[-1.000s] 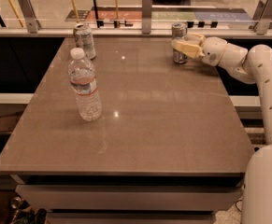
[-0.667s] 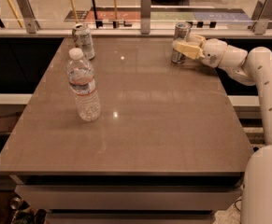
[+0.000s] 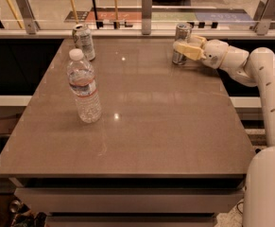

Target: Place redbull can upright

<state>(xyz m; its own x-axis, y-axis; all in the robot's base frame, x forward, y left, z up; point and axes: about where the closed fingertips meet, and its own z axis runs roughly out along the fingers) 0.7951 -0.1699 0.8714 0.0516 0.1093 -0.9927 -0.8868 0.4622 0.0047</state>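
The redbull can [image 3: 180,36], slim and silver, stands upright at the far right of the table [image 3: 141,126], with its base on or just above the top. My gripper [image 3: 190,46] reaches in from the right and is opening around the can's middle. One cream finger [image 3: 184,49] lies across the can's front and the other sits behind it.
A clear water bottle [image 3: 84,88] stands upright left of the table's centre. A white-and-green-labelled can [image 3: 84,41] stands at the far left. A glass railing with metal posts [image 3: 147,6] runs behind the table's far edge. My white arm [image 3: 264,79] runs along the table's right side.
The gripper and the can have barely moved; the can lifted slightly and came back down. The bottle and the other can are unchanged.
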